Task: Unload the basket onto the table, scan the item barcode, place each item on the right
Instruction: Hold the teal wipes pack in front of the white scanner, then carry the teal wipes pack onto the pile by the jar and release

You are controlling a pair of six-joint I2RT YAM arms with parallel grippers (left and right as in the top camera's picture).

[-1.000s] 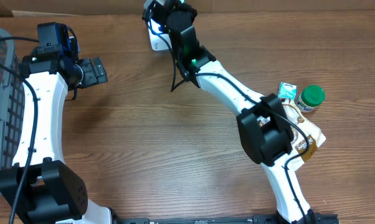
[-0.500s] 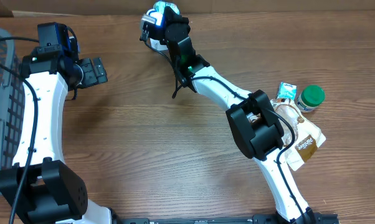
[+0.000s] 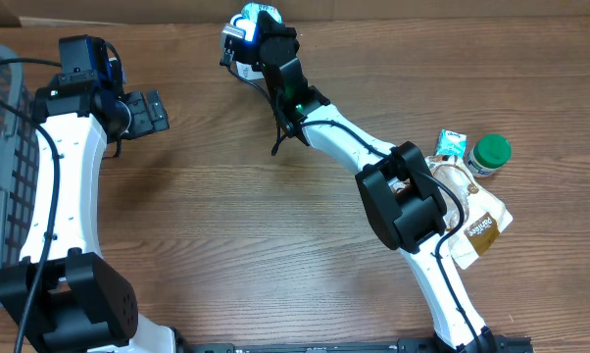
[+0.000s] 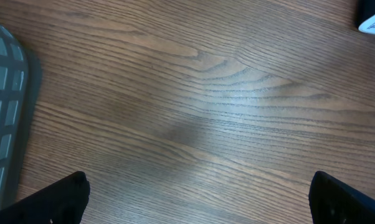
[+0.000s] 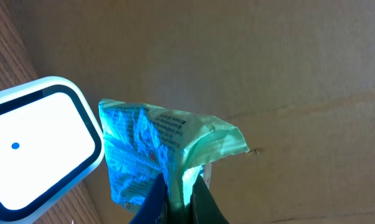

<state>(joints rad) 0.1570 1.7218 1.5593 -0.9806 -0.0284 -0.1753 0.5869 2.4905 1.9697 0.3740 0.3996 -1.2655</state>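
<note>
Now right pincer (image 5: 178,196) tight on teal packet (image 5: 150,143), swung leftward beside scanner (image 5: 38,155); left pincer (image 3: 153,110) wide, empty.

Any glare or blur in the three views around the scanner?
Right wrist: white scanner window blown out, crinkled teal packet tinted blue with soft print. Overhead: same packet washes to a bright spot. Left wrist: brown wooden table, soft sheen, no blowout.

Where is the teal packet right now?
The teal packet sits top centre in the overhead view, pinched in the right pincer, beside the scanner.
</note>
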